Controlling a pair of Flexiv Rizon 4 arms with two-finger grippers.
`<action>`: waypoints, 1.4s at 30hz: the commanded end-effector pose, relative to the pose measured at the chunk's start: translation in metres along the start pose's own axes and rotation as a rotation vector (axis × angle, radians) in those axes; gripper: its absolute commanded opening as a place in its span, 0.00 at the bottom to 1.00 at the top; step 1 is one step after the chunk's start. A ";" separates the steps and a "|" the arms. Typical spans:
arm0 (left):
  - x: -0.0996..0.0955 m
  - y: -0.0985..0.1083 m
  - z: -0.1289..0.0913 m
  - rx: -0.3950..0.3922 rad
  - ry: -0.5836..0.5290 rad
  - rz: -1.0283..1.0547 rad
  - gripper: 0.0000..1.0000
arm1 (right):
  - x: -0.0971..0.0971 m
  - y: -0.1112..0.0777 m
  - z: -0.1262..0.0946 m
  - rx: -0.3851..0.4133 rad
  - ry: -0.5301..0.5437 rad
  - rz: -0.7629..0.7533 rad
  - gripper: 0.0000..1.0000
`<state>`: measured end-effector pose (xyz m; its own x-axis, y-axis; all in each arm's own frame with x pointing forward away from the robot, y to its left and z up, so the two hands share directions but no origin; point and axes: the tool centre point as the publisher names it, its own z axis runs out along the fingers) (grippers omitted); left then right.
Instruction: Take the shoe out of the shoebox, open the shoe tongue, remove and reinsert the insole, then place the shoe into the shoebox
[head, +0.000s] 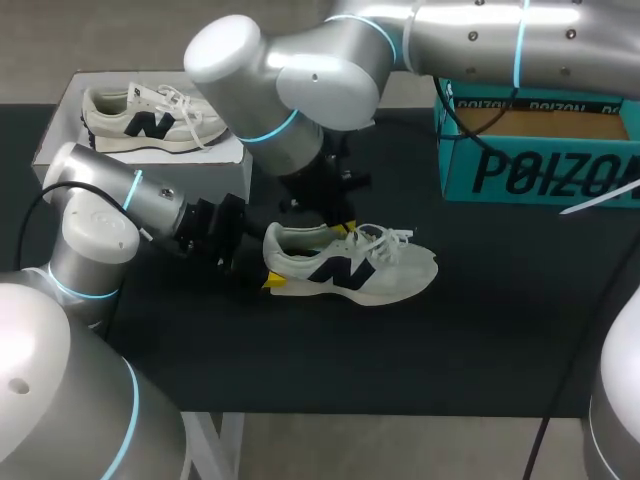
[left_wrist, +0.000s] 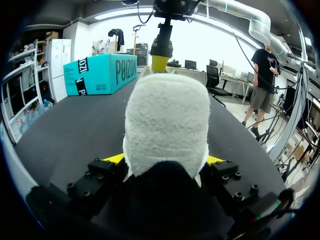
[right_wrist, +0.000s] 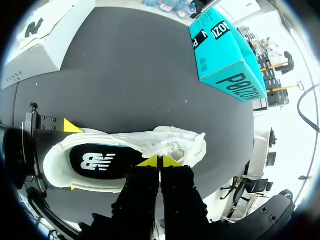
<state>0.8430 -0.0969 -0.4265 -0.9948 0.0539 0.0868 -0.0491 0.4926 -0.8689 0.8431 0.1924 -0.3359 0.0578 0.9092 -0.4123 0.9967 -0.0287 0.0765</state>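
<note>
Left end effector (left_wrist: 165, 160) clamps the shoe (head: 350, 265) at the heel; right end effector (right_wrist: 160, 161), tips together, should lift the tongue (right_wrist: 172, 144) gently.

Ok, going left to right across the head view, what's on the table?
The white box holding a second shoe → left gripper at the heel → shoe on the mat → teal shoebox.

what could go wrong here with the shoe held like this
1. The left gripper clamps only the heel of the shoe. An upward pull from the right gripper could twist or tip the shoe out of that hold.
2. The right gripper's tips are closed together at the rim of the shoe's opening, so it may catch the rim or laces instead of the insole.
</note>
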 end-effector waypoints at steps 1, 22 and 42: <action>0.000 0.002 0.005 -0.001 0.000 0.000 0.00 | -0.004 -0.002 0.001 0.000 0.009 0.004 0.00; 0.000 0.002 0.005 -0.001 0.000 0.000 0.00 | -0.063 0.012 0.008 0.067 0.346 0.210 0.00; 0.000 0.002 0.005 -0.001 0.000 0.000 0.00 | -0.090 -0.004 0.058 0.132 0.316 0.322 0.00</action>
<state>0.8430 -0.0970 -0.4265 -0.9948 0.0540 0.0868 -0.0490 0.4926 -0.8689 0.8374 0.0906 -0.3410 0.3607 0.9225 -0.1377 0.9326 -0.3590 0.0381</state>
